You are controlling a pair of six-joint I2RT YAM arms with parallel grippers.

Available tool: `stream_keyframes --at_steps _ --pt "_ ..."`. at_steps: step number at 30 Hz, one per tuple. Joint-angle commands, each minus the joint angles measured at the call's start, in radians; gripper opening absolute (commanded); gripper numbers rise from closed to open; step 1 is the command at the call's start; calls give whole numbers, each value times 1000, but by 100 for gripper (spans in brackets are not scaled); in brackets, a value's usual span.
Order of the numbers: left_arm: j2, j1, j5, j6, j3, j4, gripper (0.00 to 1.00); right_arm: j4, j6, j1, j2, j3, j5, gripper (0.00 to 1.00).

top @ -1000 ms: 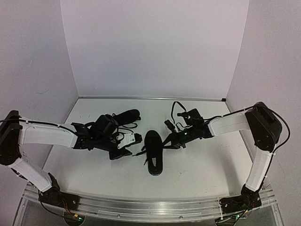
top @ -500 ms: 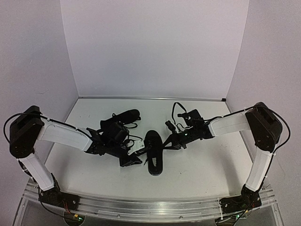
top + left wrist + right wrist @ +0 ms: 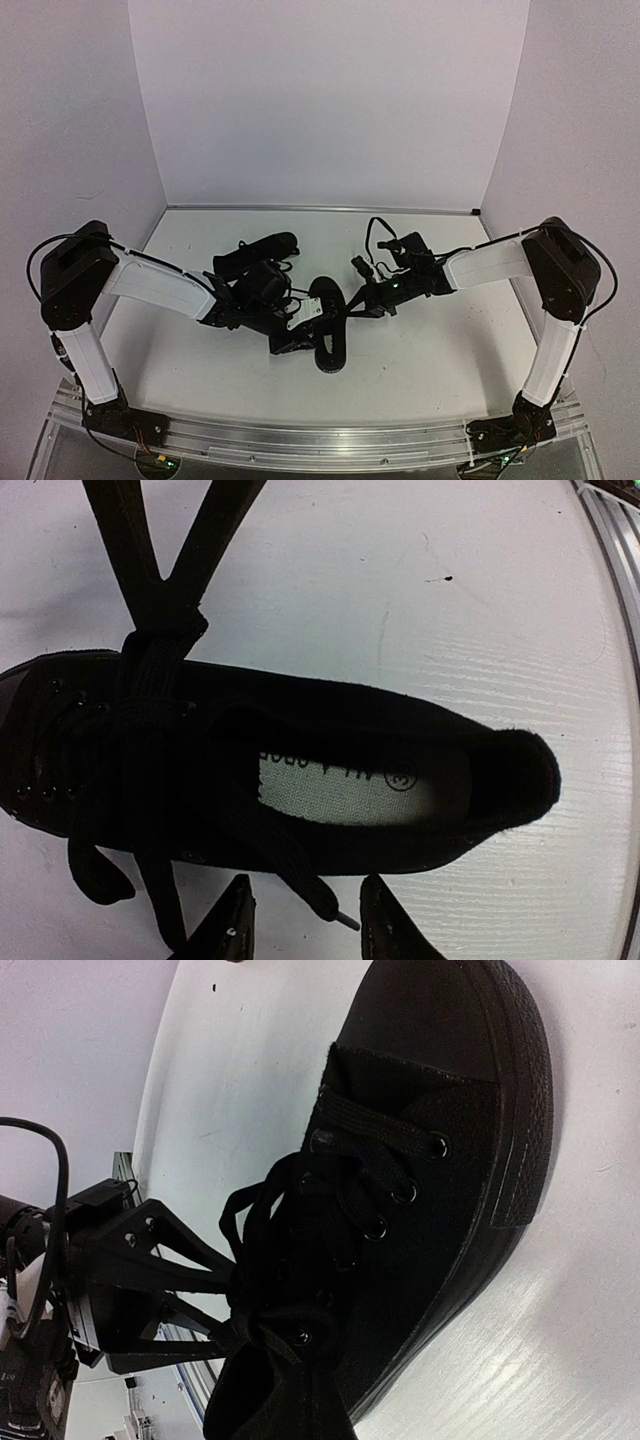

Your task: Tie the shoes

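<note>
lace-gathering on the near shoe [image 3: 332, 350], mid-table [image 3: 440, 350], the far shoe [image 3: 256, 250] at its ten o'clock, two shoes in all: of two grippers, the left gripper [image 3: 306, 905], fingers half apart at nine o'clock, straddles a lace end [image 3: 322, 900] it likely must pinch next, the right gripper [image 3: 355, 302], at two o'clock, closed tight by the lacing.

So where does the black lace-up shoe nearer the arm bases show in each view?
Top external: the black lace-up shoe sits just below centre.
Left wrist: across the middle, heel at right.
Right wrist: centre to right, toe at top.
Shared landmark: the white tabletop beneath it.
</note>
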Motion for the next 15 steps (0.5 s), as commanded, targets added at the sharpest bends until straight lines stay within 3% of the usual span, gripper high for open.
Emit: stream_keyframes --at_steps 1,4,15 --pt "-13 -16 25 10 47 4 16 11 -7 2 -41 -5 10 0" --pt "-49 -28 24 21 59 -32 1 10 -7 2 -38 -2 7 0" --pt "-93 -65 17 59 169 -135 0 10 -4 3 -34 1 10 0"
